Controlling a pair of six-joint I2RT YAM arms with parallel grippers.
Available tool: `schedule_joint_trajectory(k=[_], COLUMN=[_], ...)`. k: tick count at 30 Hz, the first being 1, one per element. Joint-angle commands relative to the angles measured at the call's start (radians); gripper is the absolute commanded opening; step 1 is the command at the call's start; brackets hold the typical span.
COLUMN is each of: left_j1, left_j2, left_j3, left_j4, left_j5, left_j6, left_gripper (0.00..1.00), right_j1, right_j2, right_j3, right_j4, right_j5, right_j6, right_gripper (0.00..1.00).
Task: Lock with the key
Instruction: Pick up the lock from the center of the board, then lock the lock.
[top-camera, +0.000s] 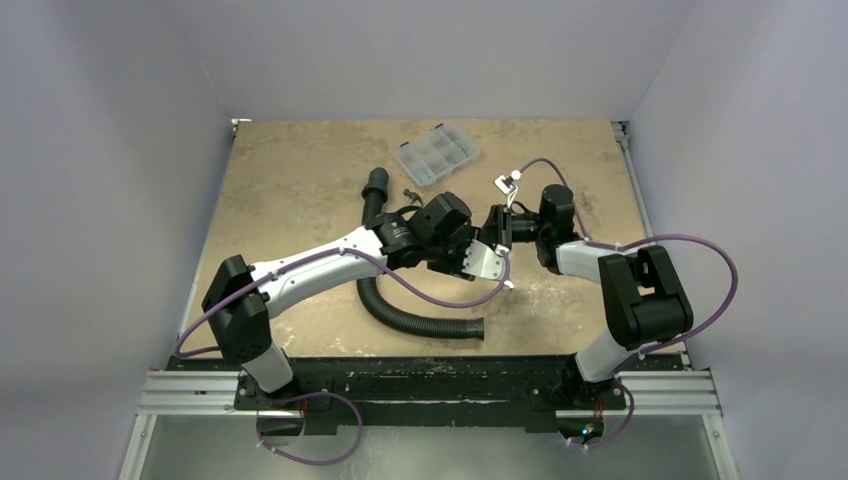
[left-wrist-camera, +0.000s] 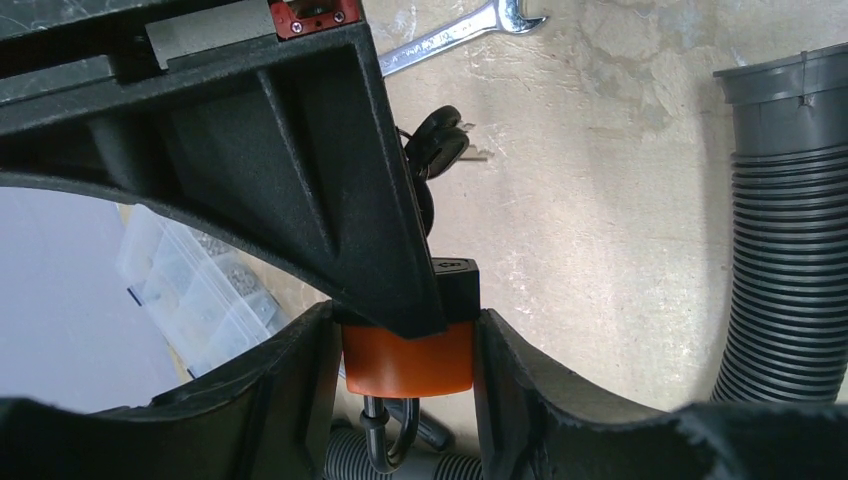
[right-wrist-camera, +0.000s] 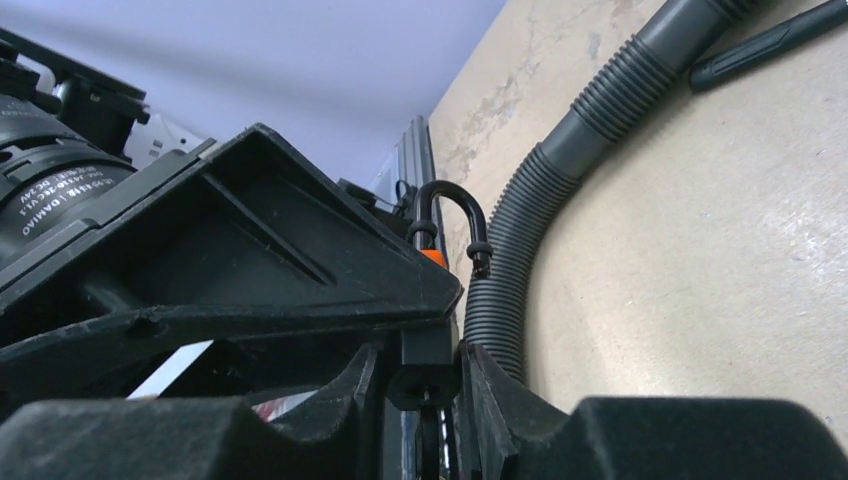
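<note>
Item: orange plastic-cased padlock (left-wrist-camera: 405, 368) — being clamped by left gripper (left-wrist-camera: 405, 345) | padlock's black end being pinched by right gripper (right-wrist-camera: 422, 385) | risk — grip being lost if twisted off-axis

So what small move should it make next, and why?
Probably open the left gripper to let go: the right gripper looks closed on the black end of the orange padlock that the left gripper clamps, and one shackle leg seems out.

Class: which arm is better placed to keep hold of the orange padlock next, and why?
Likely right. The right gripper pinches the padlock's black end; the left gripper clamps the orange padlock body steady.
</note>
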Motion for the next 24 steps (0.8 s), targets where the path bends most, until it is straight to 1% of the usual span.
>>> schedule_joint_trajectory(k=[1,3,4,5,6,7,8,9,14,17,20,24], left_j1=[0.007,0.029,0.048,0.078,0.113,0.153,0.195,0.236,0.335,0.416,0.468,0.473], left_j2=[-0.053,-0.066,-0.075,-0.085,-0.095,-0.104,-0.113,-0.125,-0.181,-0.203,-0.221,-0.23], left_j3=[0.047,0.047,0.051,0.057,0.068,0.08,0.09,0.094,0.055,0.016,-0.031,-0.077], left_j4=[0.026,0.007,-0.003,-0.009,-0.02,-0.03,-0.042,-0.049,-0.04,-0.011,0.018,0.016], left_j5=[0.012,0.042,0.075,0.142,0.181,0.275,0.342,0.387,0.521,0.635,0.735,0.832], left_j6=[-0.058,-0.081,-0.099,-0.121,-0.144,-0.171,-0.191,-0.212,-0.29,-0.349,-0.385,-0.379], left_gripper=[0.48,0.58,0.62,0.67,0.75,0.78,0.81,0.83,0.85,0.83,0.77,0.69], right_j1=[0.005,0.006,0.005,0.005,0.006,0.005,0.005,0.005,0.005,0.005,0.006,0.006], right_j2=[-0.006,-0.019,-0.025,-0.031,-0.036,-0.04,-0.044,-0.046,-0.071,-0.09,-0.1,-0.074], right_j3=[-0.005,-0.012,-0.015,-0.016,-0.017,-0.019,-0.021,-0.022,-0.028,-0.036,-0.054,-0.067], right_j4=[0.163,0.187,0.191,0.191,0.193,0.195,0.198,0.199,0.237,0.3,0.452,0.749], right_j5=[-0.04,-0.039,-0.036,-0.031,-0.03,-0.029,-0.027,-0.025,-0.027,-0.033,-0.027,-0.043], right_j6=[0.084,0.096,0.096,0.094,0.094,0.093,0.093,0.092,0.095,0.123,0.22,0.418], right_gripper=[0.11,0.01,0.0,0.0,0.0,0.0,0.0,0.0,0.0,0.0,0.0,0.0])
